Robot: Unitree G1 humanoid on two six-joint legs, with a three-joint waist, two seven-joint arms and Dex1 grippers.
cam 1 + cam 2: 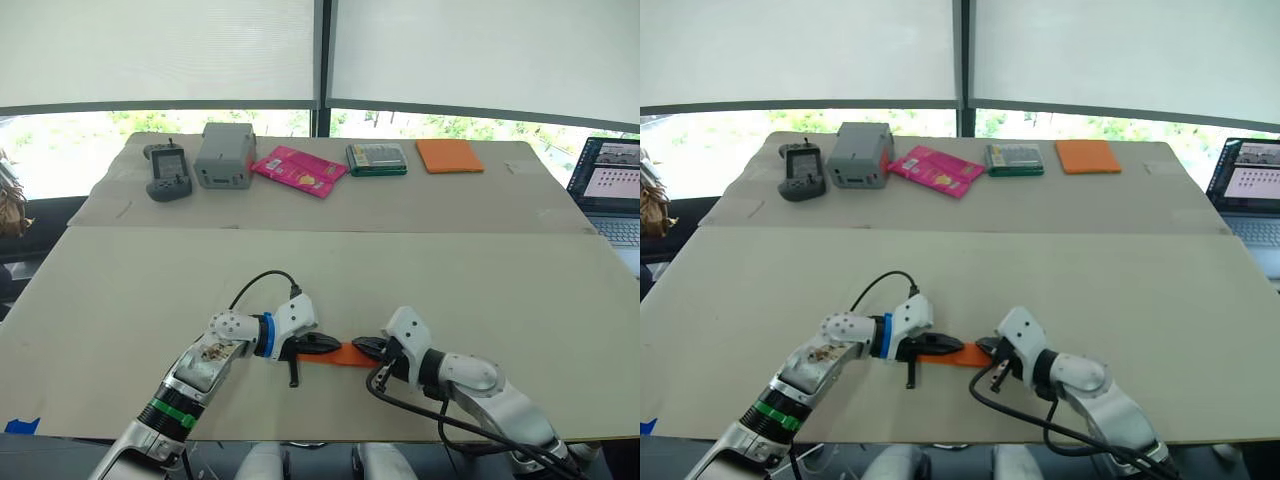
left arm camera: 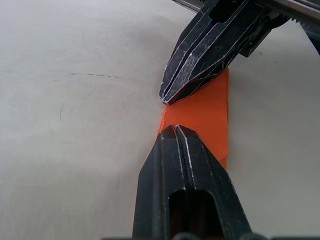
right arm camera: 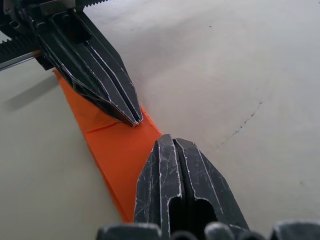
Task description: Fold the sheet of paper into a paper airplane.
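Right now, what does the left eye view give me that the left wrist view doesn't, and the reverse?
Left eye view: the far row, a handheld controller, grey box, pink packet, orange pad and a laptop. Left wrist view: both pairs of fingers closed, tips nearly meeting, and a thin dark scratch on the table. Shared: the left gripper and right gripper pressing the folded orange paper.

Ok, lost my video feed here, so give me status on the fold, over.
Left tool and right tool both shut, tips pressing close together near the middle of the folded paper airplane. It lies flat on the table, a narrow strip. Nothing in the way.
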